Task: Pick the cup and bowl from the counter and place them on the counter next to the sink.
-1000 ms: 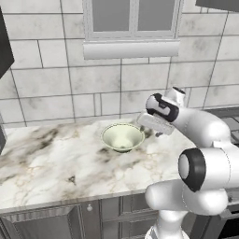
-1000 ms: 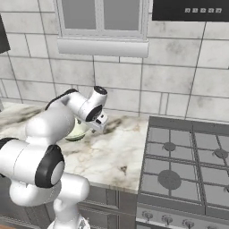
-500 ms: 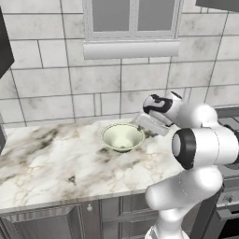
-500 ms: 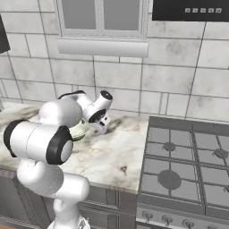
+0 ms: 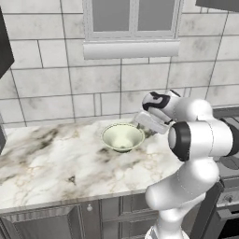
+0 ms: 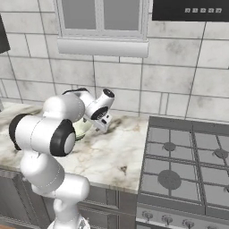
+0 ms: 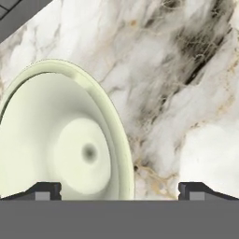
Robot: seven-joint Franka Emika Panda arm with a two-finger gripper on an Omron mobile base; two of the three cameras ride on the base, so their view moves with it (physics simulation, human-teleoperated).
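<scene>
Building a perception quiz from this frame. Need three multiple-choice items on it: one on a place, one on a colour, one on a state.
1. Where does the bowl sit?
A. on the marble counter
B. on the gas stove
C. inside a cabinet

2. What colour is the bowl?
A. dark blue
B. pale cream-green
C. red

3. How does the gripper stand?
A. shut on the bowl
C. shut on nothing
B. open, holding nothing

Answers:
1 A, both base views show it on the veined white top, left of the stove.
2 B, the hand view shows its pale green rim and inside.
3 B, the fingertips stand wide apart there, one over the bowl's inside, one over bare counter.
</scene>
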